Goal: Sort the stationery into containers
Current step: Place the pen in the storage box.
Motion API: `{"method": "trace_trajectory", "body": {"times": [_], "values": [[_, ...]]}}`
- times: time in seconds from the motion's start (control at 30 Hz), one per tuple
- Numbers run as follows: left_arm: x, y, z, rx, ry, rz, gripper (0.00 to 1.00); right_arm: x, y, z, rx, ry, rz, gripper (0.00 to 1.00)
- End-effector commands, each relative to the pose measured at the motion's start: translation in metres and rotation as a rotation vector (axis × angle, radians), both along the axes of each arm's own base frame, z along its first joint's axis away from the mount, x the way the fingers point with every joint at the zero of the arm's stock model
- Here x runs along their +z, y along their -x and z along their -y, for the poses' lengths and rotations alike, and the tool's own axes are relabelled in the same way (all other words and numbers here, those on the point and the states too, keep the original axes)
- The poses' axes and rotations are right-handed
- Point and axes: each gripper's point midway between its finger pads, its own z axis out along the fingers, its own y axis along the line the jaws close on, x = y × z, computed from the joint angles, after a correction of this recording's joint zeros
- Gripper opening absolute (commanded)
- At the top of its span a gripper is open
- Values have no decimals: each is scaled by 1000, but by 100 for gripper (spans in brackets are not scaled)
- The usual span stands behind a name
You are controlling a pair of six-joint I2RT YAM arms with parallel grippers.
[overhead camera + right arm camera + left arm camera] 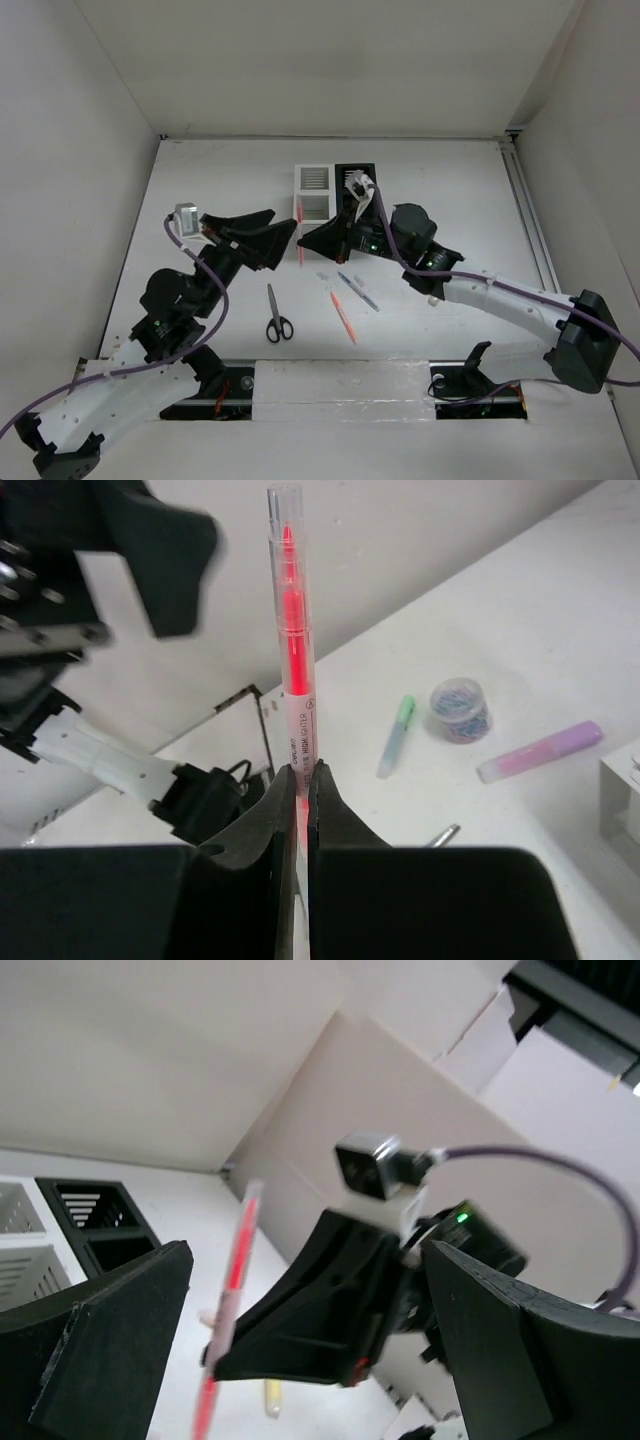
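Glossy translucent plastic, clear at the cap: a red highlighter (292,630) between the matt black, faintly grainy plastic fingers (275,810) of the right gripper (300,772). On the smooth matt white table (520,610), a frosted purple highlighter (540,752), a green pen (397,735), a shiny clear plastic tub (458,708). The scissors (278,318) have metal blades and black plastic handles.

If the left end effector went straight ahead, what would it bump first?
Probably the red highlighter, held upright by the right end effector. It stands just ahead of the open left end effector, though depth is unclear.
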Motion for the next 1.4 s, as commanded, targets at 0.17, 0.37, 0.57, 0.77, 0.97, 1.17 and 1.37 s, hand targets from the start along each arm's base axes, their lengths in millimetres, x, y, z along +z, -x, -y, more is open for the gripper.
{"method": "trace_trajectory", "body": {"times": [0.17,0.37,0.57,0.77,0.97,1.17,1.37], "values": [[-11,-23,-61,323,-10,-283,100,16,-78,33,-273,2,183,0],[-62,-29,-85,494,-265,-510,100,5,-162,89,-528,105,288,0],[-94,-23,-87,478,-394,-541,100,2,-204,113,-548,108,487,0],[-86,-20,-89,466,-402,-501,100,-3,-236,117,-495,82,566,0],[-87,-17,-85,430,-406,-484,100,-24,-264,115,-451,96,575,0],[-86,-18,-79,408,-411,-475,100,-43,-287,118,-447,120,552,0],[-84,-17,-74,378,-421,-460,100,-51,-290,121,-443,132,536,0]]}}
